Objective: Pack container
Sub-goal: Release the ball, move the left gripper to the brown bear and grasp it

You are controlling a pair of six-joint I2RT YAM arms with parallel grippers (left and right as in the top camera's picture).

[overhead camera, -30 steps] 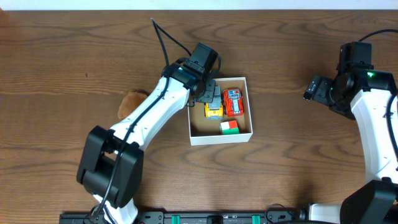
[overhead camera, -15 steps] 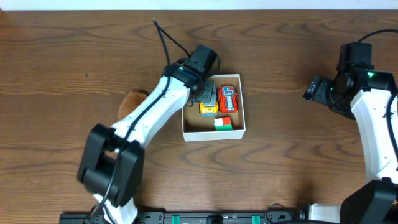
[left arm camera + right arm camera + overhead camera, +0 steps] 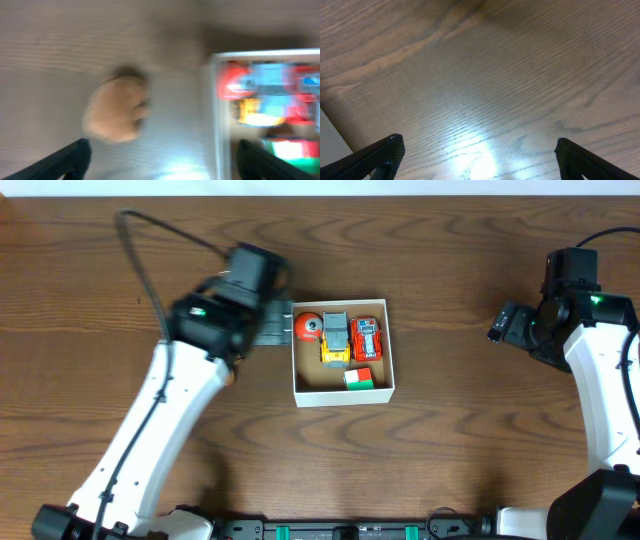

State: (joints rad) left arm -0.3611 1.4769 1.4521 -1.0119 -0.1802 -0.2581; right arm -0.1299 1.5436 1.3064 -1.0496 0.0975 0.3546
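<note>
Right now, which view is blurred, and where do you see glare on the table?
Left wrist view: heavy motion blur, the container and a tan rounded object are smeared, with pale glare on the table at bottom centre. Right wrist view: sharp wood grain, a bright glare patch at bottom centre. Overhead view: sharp, evenly lit, no strong glare.

The whole counter [image 3: 450,460] is viewed straight down from overhead. The container [image 3: 344,394] is shared with the left wrist view, seen close and blurred. Counter wood is shown close up by the right wrist view.
</note>
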